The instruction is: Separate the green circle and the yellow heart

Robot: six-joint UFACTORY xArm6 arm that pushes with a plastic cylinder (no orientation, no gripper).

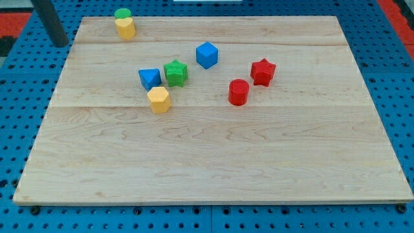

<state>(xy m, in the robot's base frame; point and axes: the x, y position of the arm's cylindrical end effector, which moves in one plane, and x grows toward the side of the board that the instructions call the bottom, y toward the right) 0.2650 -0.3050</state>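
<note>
The green circle [123, 13] sits at the board's top left edge. The yellow heart [125, 28] lies just below it, touching it. My tip [60, 44] is the lower end of the dark rod at the view's top left, beyond the board's left edge. It stands well to the left of both blocks and a little lower in the view, touching neither.
In the upper middle of the wooden board [213, 162] lie a blue block [149, 78], a green star [175, 72] and a yellow hexagon [158, 99] close together. A blue cube [207, 55], a red star [262, 71] and a red cylinder [239, 92] lie further right.
</note>
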